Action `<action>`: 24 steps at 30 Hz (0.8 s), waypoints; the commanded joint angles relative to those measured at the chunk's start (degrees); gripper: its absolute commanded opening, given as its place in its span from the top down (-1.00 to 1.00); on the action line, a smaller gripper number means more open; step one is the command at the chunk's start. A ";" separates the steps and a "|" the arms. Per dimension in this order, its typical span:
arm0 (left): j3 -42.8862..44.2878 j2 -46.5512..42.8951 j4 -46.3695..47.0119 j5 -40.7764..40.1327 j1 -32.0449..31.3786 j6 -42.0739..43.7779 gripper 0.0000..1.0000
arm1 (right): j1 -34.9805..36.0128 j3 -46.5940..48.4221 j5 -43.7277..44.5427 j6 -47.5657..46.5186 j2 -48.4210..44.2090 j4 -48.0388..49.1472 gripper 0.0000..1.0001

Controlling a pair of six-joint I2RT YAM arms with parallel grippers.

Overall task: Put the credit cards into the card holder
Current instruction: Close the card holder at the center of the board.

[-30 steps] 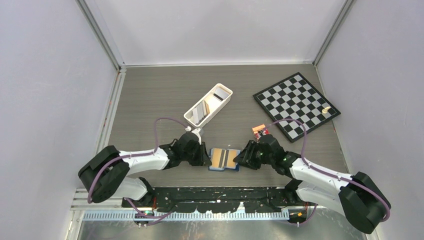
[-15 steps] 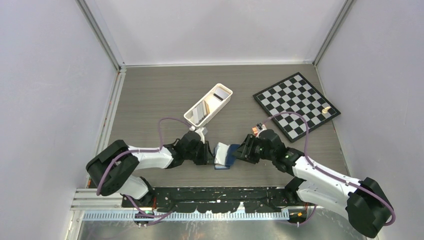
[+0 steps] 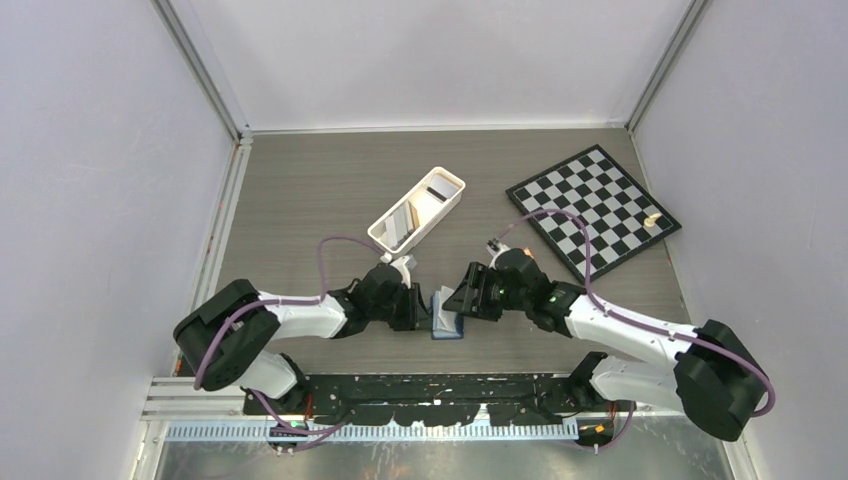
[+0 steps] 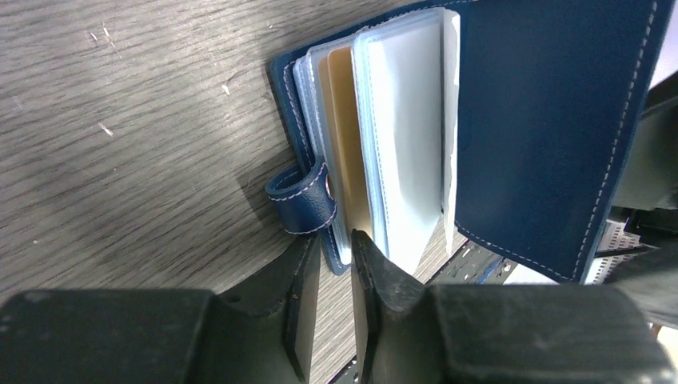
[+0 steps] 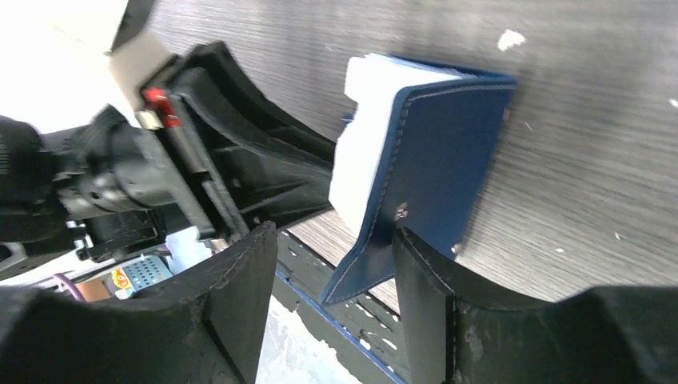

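Card holder (image 3: 446, 316) sits half-folded on the table (image 3: 300, 190), between the two arms. The left gripper (image 4: 334, 244) pinches the edge of its flat-lying cover with narrow jaws. The right gripper (image 5: 334, 232) is spread wide around the raised cover, gripping nothing.

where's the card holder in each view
top external: card holder low centre, half folded, between the two arms' tips.
left wrist: card holder upper right, clear sleeves fanned open.
right wrist: card holder centre, navy cover raised off the table.
shared landmark: the grey wood-grain tabletop beneath it.
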 commanded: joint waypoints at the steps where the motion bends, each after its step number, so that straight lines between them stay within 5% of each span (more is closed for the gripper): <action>1: -1.90 -1.80 -3.32 -2.37 -0.36 0.93 0.47 | 0.45 7.53 3.76 -5.55 -3.21 -2.25 -0.25; 5: -2.39 -4.92 -4.86 -2.67 -0.36 1.46 0.27 | 0.50 9.92 5.37 -8.39 -1.31 -4.91 -0.31; 15: -3.71 -19.98 -17.01 -7.29 -0.06 2.81 -0.10 | 0.67 8.75 -0.66 -5.11 10.14 6.97 -0.26; 24: -1.52 -23.87 -20.17 -6.62 0.34 3.58 -0.20 | 0.20 17.00 14.45 -11.82 -2.68 -17.09 -0.36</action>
